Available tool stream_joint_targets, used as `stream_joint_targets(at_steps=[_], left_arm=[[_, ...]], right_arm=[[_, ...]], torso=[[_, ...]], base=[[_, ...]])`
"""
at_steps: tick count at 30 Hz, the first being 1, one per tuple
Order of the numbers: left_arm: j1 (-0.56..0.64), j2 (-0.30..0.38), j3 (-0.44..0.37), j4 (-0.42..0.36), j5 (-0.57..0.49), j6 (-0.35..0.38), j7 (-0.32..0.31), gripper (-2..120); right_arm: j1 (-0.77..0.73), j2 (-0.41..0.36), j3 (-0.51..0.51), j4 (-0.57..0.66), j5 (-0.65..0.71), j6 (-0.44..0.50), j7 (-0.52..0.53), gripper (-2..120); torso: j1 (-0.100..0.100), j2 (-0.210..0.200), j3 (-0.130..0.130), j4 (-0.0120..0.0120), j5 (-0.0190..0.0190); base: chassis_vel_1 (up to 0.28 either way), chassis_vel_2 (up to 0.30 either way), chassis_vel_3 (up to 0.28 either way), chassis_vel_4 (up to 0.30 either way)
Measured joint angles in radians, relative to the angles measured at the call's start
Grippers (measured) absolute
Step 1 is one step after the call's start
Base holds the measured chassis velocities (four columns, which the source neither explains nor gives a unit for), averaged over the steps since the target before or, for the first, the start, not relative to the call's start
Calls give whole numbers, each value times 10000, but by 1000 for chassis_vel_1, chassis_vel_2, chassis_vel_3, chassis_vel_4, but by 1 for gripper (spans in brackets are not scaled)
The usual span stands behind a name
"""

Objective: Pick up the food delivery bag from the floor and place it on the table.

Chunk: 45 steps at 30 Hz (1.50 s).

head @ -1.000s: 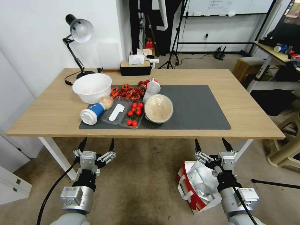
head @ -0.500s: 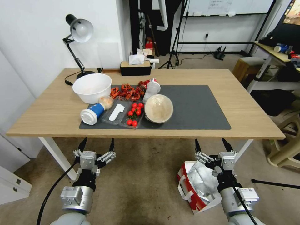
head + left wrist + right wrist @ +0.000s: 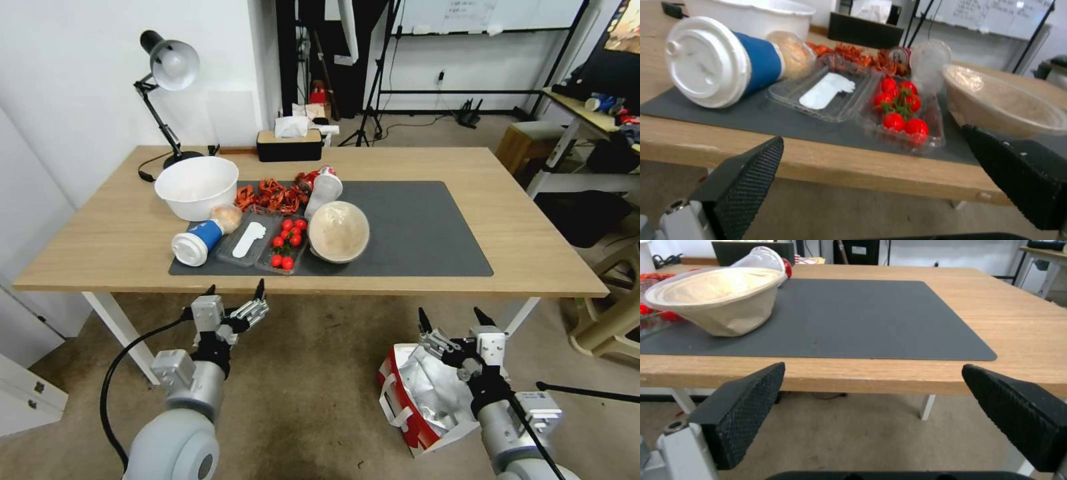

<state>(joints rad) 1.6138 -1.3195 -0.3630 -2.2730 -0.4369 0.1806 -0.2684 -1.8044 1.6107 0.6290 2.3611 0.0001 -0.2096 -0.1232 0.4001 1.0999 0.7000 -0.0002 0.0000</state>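
- I see the bag [image 3: 420,393] on the floor [image 3: 313,393]. It is red and white, with white loop handles and crinkly silver foil inside. Its top is open.
- It sits in front of the table [image 3: 527,227], near the right front leg.
- My right gripper [image 3: 457,319] hangs well above the bag, in front of the table's edge, fingers spread wide, holding nothing.
- My left gripper [image 3: 235,291] is well apart from the bag, up near the table's front edge, fingers wide too.
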Motion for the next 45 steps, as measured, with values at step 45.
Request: stream_joint_targets(at_steps=[45], left_arm=[[1170,186,-187,-548,321,-927,-176,100]], right_arm=[[86,-25,-88,-115,-328,123,108,100]], torso=[[-538,-1216,-682,2,0]], base=[[0,0,0,0]])
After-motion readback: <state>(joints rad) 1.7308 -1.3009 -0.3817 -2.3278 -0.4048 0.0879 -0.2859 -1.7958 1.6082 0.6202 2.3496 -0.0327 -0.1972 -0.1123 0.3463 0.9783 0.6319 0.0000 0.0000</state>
